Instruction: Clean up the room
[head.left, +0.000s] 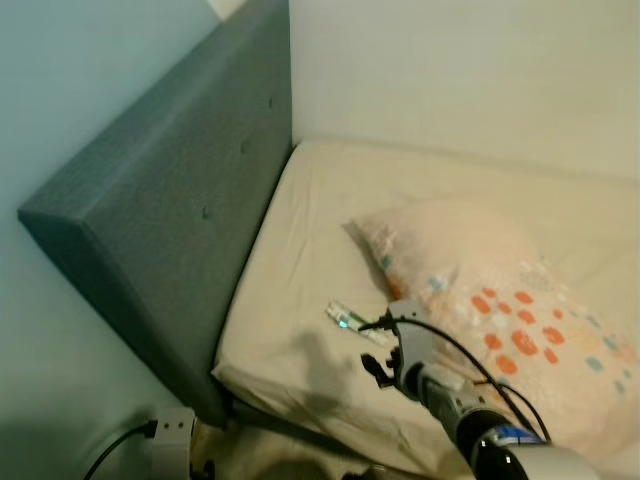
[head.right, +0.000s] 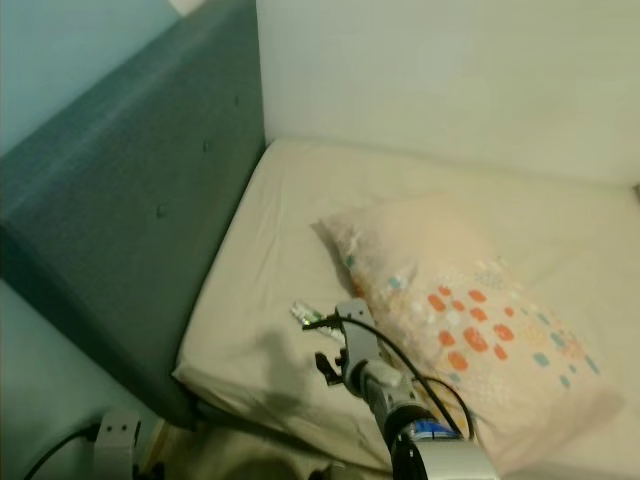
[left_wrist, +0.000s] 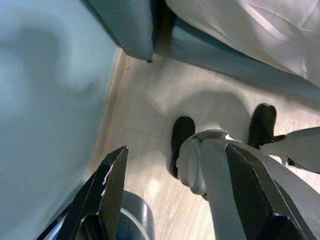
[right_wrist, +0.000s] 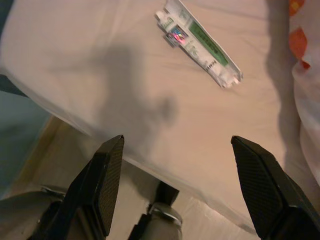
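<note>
Bed (head.left: 300, 250) near headboard corner | right gripper (right_wrist: 175, 165) jaws spread wide, empty, over white tube, perhaps toothpaste (right_wrist: 197, 41) | left gripper (left_wrist: 170, 180) released, hanging floorward.

Head pair looking down from high at the bed's (head.left: 300, 250) head corner, both sharing pillow (head.left: 500, 300) and headboard (head.left: 170, 230); right wrist close above bed edge and tube (right_wrist: 197, 40); left wrist aimed at floor (left_wrist: 150, 115)

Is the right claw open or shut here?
Open: the right claw has its two black fingers spread wide above the mattress edge, nothing between them.
</note>
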